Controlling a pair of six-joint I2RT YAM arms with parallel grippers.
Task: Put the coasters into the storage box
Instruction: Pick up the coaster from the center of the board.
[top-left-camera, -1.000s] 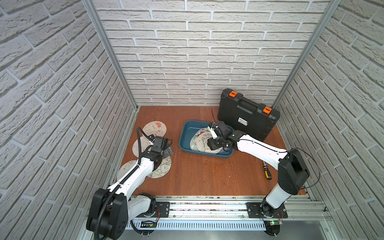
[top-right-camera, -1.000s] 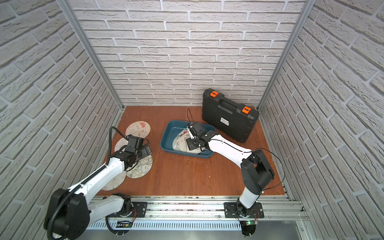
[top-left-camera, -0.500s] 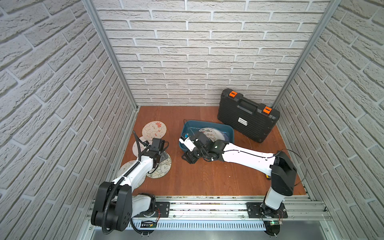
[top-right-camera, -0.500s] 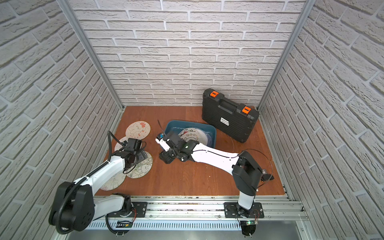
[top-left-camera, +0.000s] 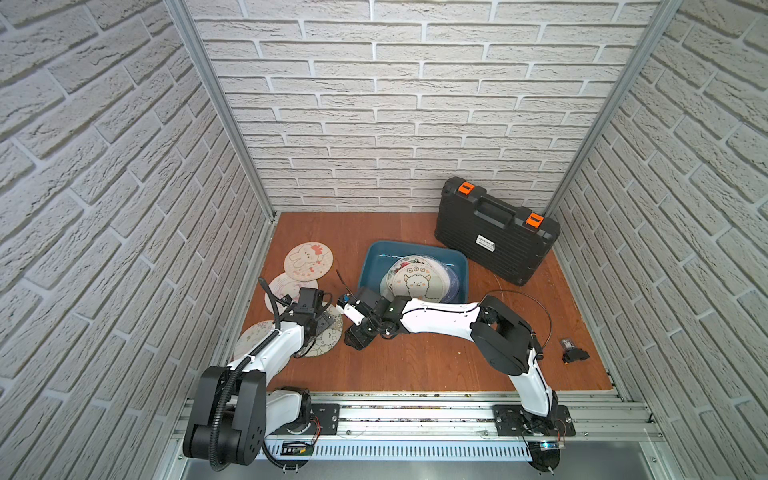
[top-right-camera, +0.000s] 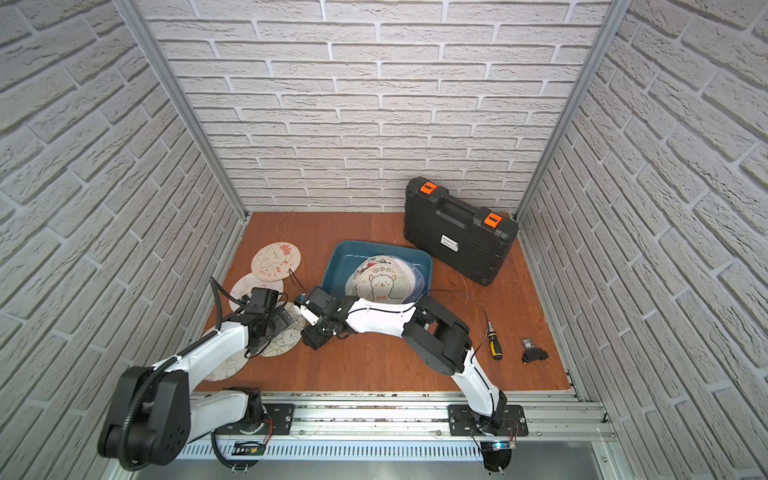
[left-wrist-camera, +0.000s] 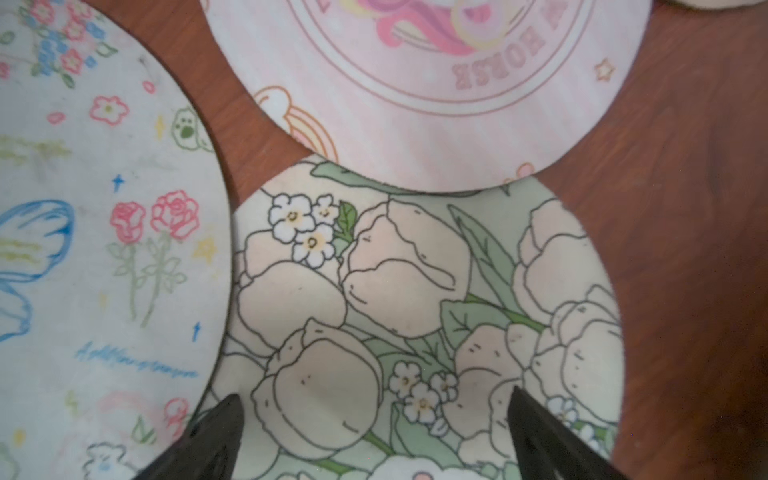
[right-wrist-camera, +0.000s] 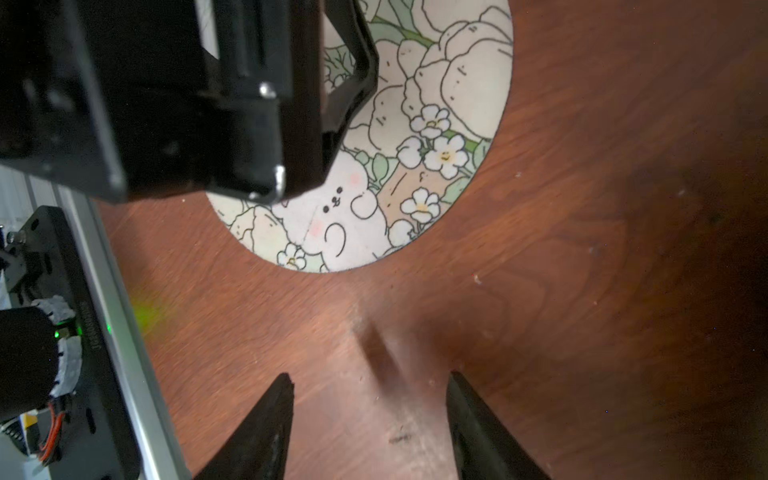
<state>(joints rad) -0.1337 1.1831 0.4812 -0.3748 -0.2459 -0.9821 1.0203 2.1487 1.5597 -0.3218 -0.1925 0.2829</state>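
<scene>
Both top views show the storage box (top-left-camera: 379, 261) (top-right-camera: 344, 266) on the bench, with the alpaca coaster (top-left-camera: 419, 283) (top-right-camera: 384, 286) on top of a small heap inside it; four more coasters lie outside the box, on its side away from the black case (top-left-camera: 494, 232). The farthest of them is the rabbit coaster (top-left-camera: 308, 259). A screwdriver (top-right-camera: 494, 345) shows in a top view, near the right arm.

The left wrist view gives what the top views cannot — the prints and the overlaps; the unicorn coaster (left-wrist-camera: 436, 104) lies over one edge of the tulip coaster (left-wrist-camera: 415, 291), and the butterfly coaster (left-wrist-camera: 104, 249) covers another edge. The left jaws are spread wide with nothing between them; both tips hang over the tulip coaster, though whether they touch it I cannot tell.

The right wrist view shows the tulip coaster's (right-wrist-camera: 436, 124) rabbit face, partly under the left arm's black head; the right jaws are parted about halfway and grip nothing — they stand over bare bench, with the coaster ahead of their tips and apart from them.
</scene>
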